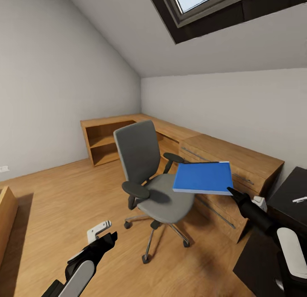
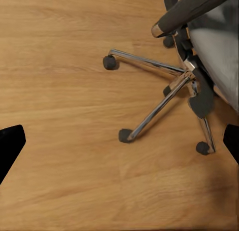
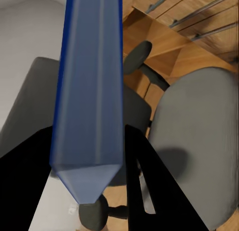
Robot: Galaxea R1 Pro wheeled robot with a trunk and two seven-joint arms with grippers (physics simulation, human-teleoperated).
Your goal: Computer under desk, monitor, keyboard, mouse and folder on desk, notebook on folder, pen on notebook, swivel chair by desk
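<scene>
The right gripper (image 1: 233, 191) is closed on the near right corner of the folder (image 1: 204, 177) and holds it flat in the air, above the right side of the swivel chair (image 1: 149, 177) seat and clear of it. From the gripper the folder reaches to the left and far; its long axis runs left to right, at a clear slant to the low wood cabinet (image 1: 238, 160) behind it. The desk (image 1: 294, 190) shows as a black top at the right edge, near to the right arm, so I judge the folder must travel right and toward the robot. The left gripper (image 1: 102, 233) hangs low at the near left with its fingers apart and empty; its wrist view looks down at the chair's chrome base (image 2: 169, 86) on the wood floor (image 2: 59, 91). A small white object (image 1: 299, 199) lies on the desk top; what it is I cannot tell.
</scene>
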